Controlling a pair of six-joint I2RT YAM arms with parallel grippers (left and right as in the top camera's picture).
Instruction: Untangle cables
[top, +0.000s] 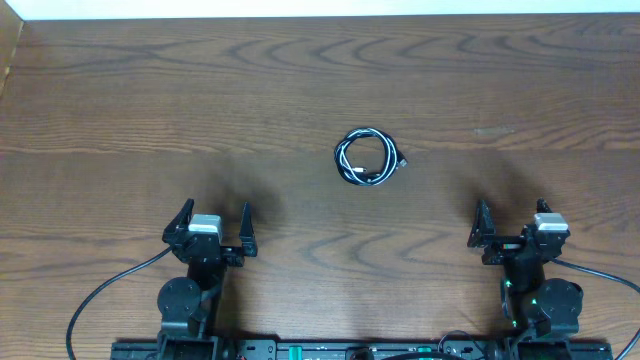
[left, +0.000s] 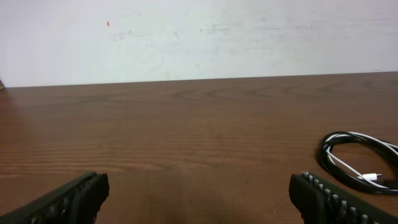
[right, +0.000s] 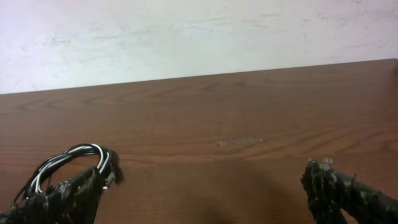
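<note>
A black cable and a white cable lie coiled together in one small loop (top: 367, 158) on the wooden table, near its middle. The loop also shows at the right edge of the left wrist view (left: 359, 160) and at the lower left of the right wrist view (right: 68, 167). My left gripper (top: 211, 228) is open and empty near the front edge, left of the loop. My right gripper (top: 511, 224) is open and empty near the front edge, right of the loop. Neither gripper touches the cables.
The brown wooden table (top: 200, 100) runs back to a pale wall (left: 199, 37). Thick black arm wires (top: 100, 295) curve by the arm bases at the front edge. A faint scuff (right: 239, 142) marks the wood.
</note>
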